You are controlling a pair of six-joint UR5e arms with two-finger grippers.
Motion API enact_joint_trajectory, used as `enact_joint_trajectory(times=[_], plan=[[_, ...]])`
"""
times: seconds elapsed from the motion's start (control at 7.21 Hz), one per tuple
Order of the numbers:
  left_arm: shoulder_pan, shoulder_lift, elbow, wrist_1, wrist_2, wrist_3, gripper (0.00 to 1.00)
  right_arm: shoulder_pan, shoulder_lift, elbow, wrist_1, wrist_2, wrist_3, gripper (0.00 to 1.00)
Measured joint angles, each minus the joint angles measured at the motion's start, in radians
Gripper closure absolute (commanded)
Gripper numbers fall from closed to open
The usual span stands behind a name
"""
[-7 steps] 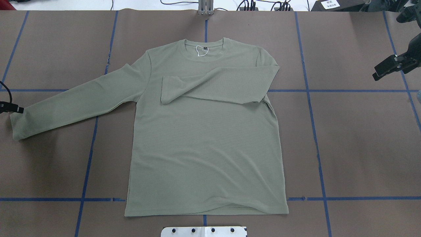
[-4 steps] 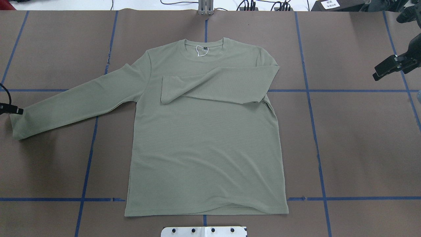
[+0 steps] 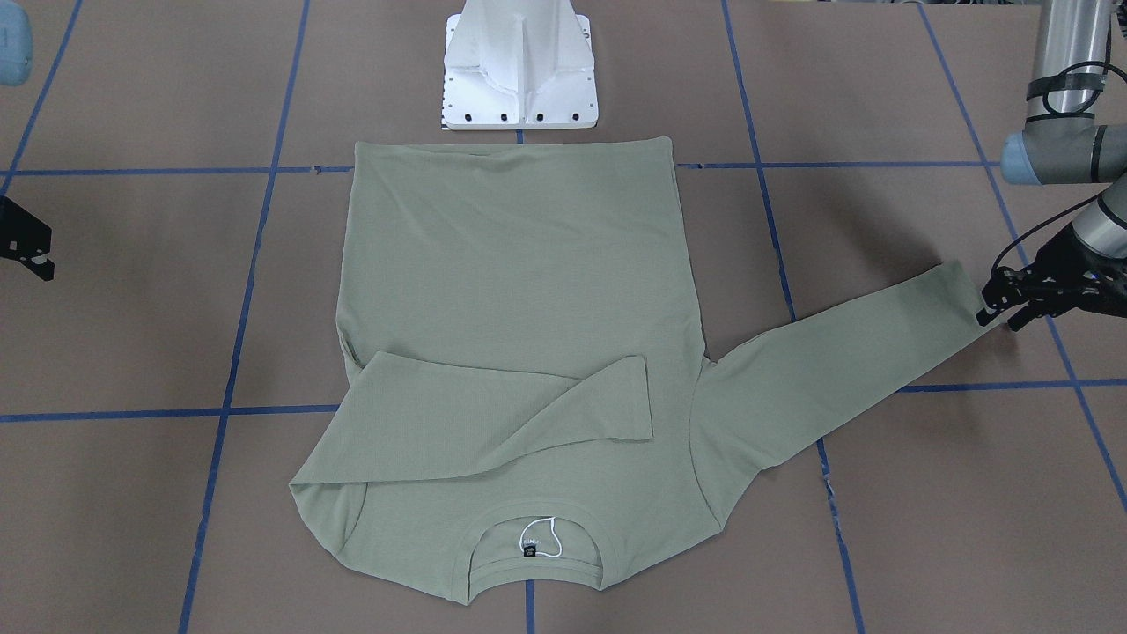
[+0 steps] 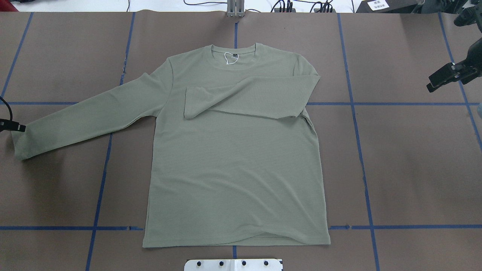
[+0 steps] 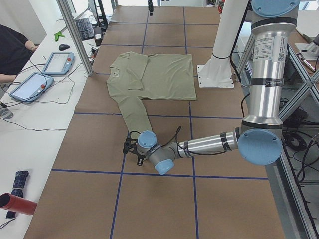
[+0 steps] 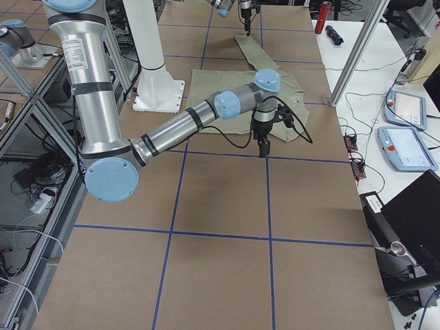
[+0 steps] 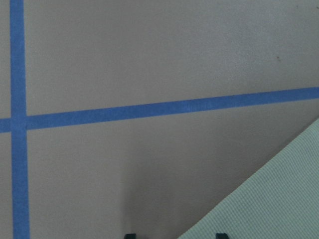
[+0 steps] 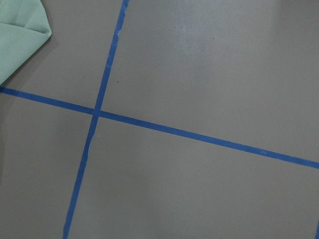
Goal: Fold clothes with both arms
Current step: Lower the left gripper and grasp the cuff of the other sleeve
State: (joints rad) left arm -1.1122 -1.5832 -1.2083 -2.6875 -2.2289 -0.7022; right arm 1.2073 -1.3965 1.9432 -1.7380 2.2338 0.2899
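Note:
The sage-green long-sleeved shirt point(image 4: 233, 169) lies flat, front up, neck at the far edge. One sleeve point(image 4: 248, 98) is folded across the chest. The other sleeve point(image 4: 86, 116) stretches out to the left, and its cuff point(image 3: 955, 295) ends at my left gripper point(image 4: 17, 127). The left wrist view shows two fingertips apart at the bottom edge, with the cuff's corner point(image 7: 279, 199) between them. My right gripper point(image 4: 433, 84) hangs over bare table far to the right, clear of the shirt; its jaws are open.
The white pedestal base point(image 3: 519, 70) stands just on the near side of the shirt's hem. Blue tape lines point(image 4: 357, 124) grid the brown table cover. A metal clamp point(image 4: 235, 9) and cables sit at the far edge. Tablets point(image 5: 30, 84) and an operator are at a side desk.
The left gripper's tip has crept slightly, but the outstretched cuff's end has stayed in place. The right arm and the rest of the shirt have not moved.

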Motion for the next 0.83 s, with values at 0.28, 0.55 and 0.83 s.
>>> enact_joint_trajectory(times=[0.28,0.55,0.83], plan=[[0.001,0.001,0.001,-0.001,0.000,0.000,1.00,0.000,0.002,-0.001,0.000,0.001,0.001,0.00],[0.001,0.002,-0.005,-0.003,-0.006,0.003,1.00,0.000,0.002,-0.002,0.000,0.001,0.001,0.00],[0.001,0.027,-0.069,0.011,-0.039,0.003,1.00,0.000,0.002,-0.003,0.000,0.001,0.002,0.00]])
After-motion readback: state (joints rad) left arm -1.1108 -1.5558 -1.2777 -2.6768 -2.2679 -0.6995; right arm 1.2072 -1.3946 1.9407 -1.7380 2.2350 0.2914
